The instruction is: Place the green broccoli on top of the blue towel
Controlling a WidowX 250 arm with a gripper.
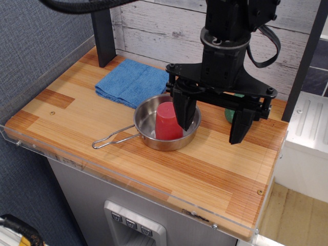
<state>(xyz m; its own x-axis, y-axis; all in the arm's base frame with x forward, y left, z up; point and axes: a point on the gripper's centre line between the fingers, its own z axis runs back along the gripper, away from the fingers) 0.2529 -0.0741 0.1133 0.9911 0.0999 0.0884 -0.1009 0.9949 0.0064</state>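
Observation:
The green broccoli (229,115) sits on the wooden table at the back right, mostly hidden behind my gripper's right finger; only a dark-green patch shows. The blue towel (132,82) lies folded at the back left of the table. My gripper (212,122) hangs wide open and empty above the table. Its left finger (184,110) is in front of the steel pan and its right finger (240,127) is just in front of the broccoli.
A steel pan (147,114) with a wire handle stands mid-table, right of the towel, with an upturned red cup (166,123) inside it. A dark post (104,36) stands behind the towel. A clear plastic lip (128,179) runs along the table's front edge.

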